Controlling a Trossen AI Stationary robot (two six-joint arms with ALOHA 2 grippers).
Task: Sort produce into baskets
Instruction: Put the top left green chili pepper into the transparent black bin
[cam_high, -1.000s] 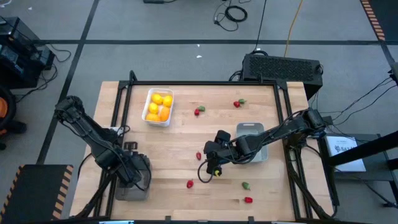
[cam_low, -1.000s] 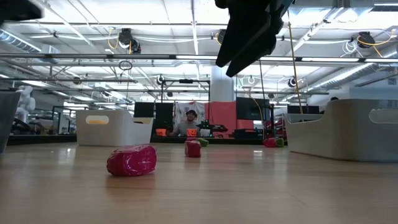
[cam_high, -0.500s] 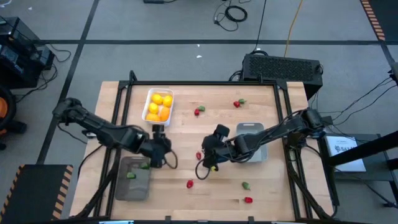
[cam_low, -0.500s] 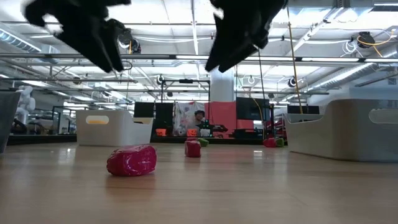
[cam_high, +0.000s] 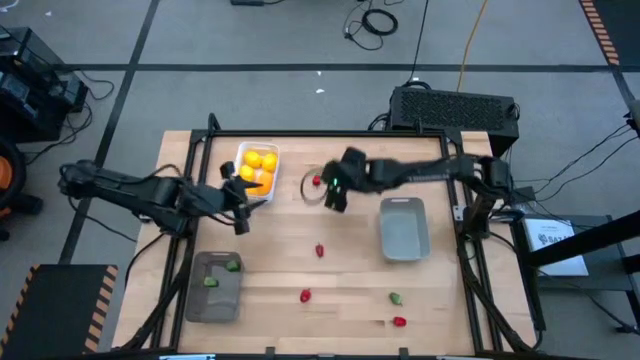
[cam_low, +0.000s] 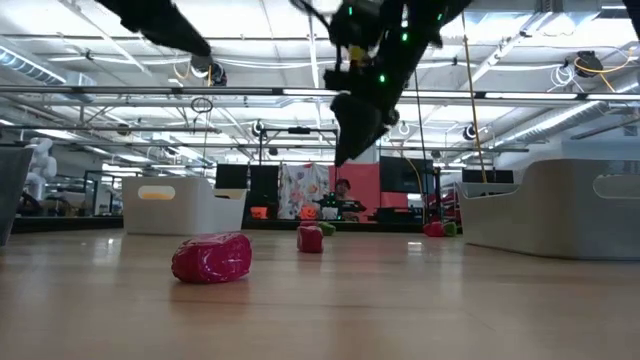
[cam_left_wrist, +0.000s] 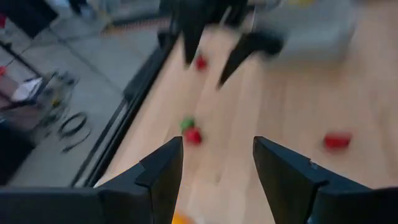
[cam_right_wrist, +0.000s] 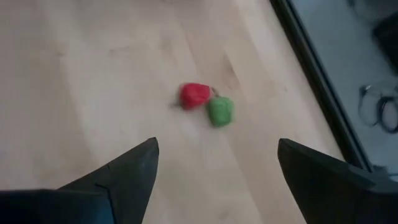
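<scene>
Wooden tabletop: we see our right gripper and left gripper both spread wide, grasping nothing.

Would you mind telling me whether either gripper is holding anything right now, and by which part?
Nothing is held. The left gripper and the right gripper are both open, with nothing gripped between their fingers.

Wooden table bears three baskets, scattered produce.

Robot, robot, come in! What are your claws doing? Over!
Left gripper open, empty, beside white basket. Right gripper open, empty, above red piece. Green pieces in dark grey basket; grey basket bare. Nothing blocking.
</scene>
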